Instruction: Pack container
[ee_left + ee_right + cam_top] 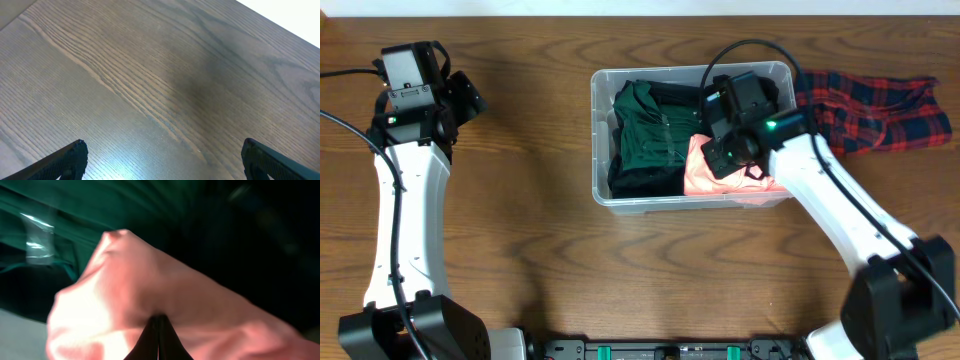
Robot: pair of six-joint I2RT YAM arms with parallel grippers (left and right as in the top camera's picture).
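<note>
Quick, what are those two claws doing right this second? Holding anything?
Left gripper: jaws open wide, holding nothing, above the table.
Right gripper: jaws closed on the pink garment, down in the container.

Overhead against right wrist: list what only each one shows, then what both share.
Only overhead: the whole container, the plaid cloth on the table beside it, and the left arm. Only right wrist: the right gripper shut on a fold of the pink garment, seen close up. Both: the pink garment and the green garment beside it.
</note>
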